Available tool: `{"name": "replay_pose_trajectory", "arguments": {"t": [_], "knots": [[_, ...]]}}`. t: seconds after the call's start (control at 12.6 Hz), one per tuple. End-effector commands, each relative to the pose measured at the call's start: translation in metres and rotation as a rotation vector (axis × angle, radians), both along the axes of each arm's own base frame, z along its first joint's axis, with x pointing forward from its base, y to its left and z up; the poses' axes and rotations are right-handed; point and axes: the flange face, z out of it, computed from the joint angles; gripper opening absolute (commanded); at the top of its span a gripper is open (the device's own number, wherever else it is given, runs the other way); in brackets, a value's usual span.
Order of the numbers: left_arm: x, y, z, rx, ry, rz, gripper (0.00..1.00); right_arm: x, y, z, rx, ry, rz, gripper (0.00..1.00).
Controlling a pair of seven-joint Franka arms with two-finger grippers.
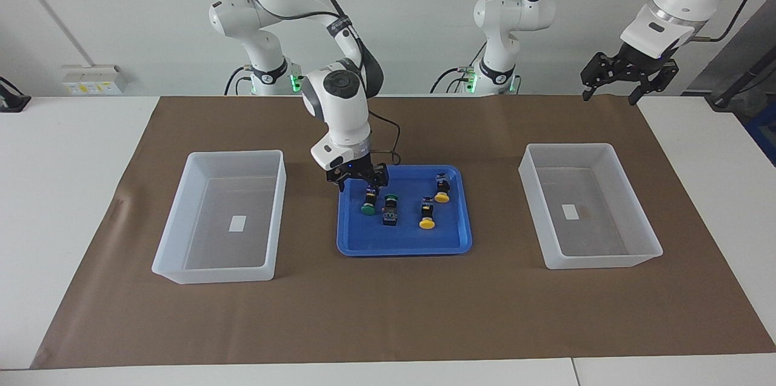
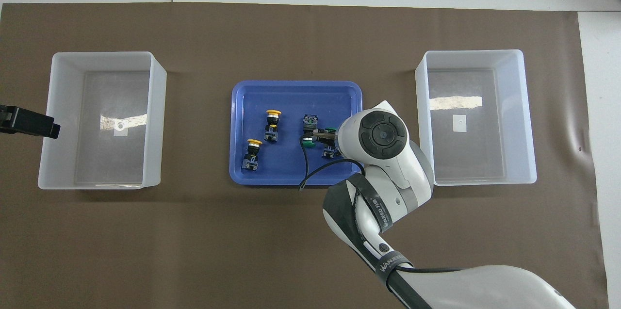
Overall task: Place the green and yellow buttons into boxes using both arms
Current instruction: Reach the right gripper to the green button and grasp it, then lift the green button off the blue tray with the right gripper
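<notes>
Two green buttons and two yellow buttons lie on their sides in the blue tray. My right gripper is open, low over the tray, its fingers above the black body of the green button nearest the right arm's end. In the overhead view the right hand covers the middle of that button; the other green and the yellows show. My left gripper is open and waits high over the left arm's end of the table. Both boxes are empty.
The boxes stand at either side of the tray on a brown mat, each with a small white label inside. The left gripper's tip shows at the outer wall of the box at the left arm's end.
</notes>
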Motion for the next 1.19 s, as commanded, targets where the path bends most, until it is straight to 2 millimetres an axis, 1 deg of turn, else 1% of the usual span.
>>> {"name": "replay_pose_trajectory", "arguments": {"t": [0.0,0.16,0.24,0.32,0.4,0.48,0.87,1.03,1.11], "knots": [[-0.005,0.001,0.002,0.006,0.005,-0.005,1.00,-0.007,0.005,-0.002,0.006,-0.013,0.005,1.00],[-0.005,0.001,0.002,0.006,0.005,-0.005,1.00,-0.009,0.009,-0.006,0.008,-0.012,0.007,1.00],[-0.005,0.001,0.002,0.006,0.005,-0.005,1.00,-0.009,0.009,-0.008,0.006,-0.012,0.011,0.93],[-0.005,0.001,0.002,0.006,0.005,-0.005,1.00,-0.009,0.010,-0.014,0.002,-0.006,0.011,0.83],[-0.005,0.001,0.002,0.006,0.005,-0.005,1.00,-0.011,0.014,-0.020,0.004,-0.009,0.016,0.76],[-0.005,0.001,0.002,0.006,0.005,-0.005,1.00,-0.014,0.021,-0.025,0.006,-0.010,0.025,0.74],[-0.005,0.001,0.002,0.006,0.005,-0.005,1.00,-0.015,0.020,-0.031,0.004,-0.012,0.029,0.69],[-0.005,0.001,0.002,0.006,0.005,-0.005,1.00,-0.014,0.019,-0.031,0.005,-0.014,0.028,0.62],[-0.005,0.001,0.001,0.006,0.007,-0.005,1.00,-0.015,0.017,-0.033,0.003,-0.012,0.029,0.56]]}}
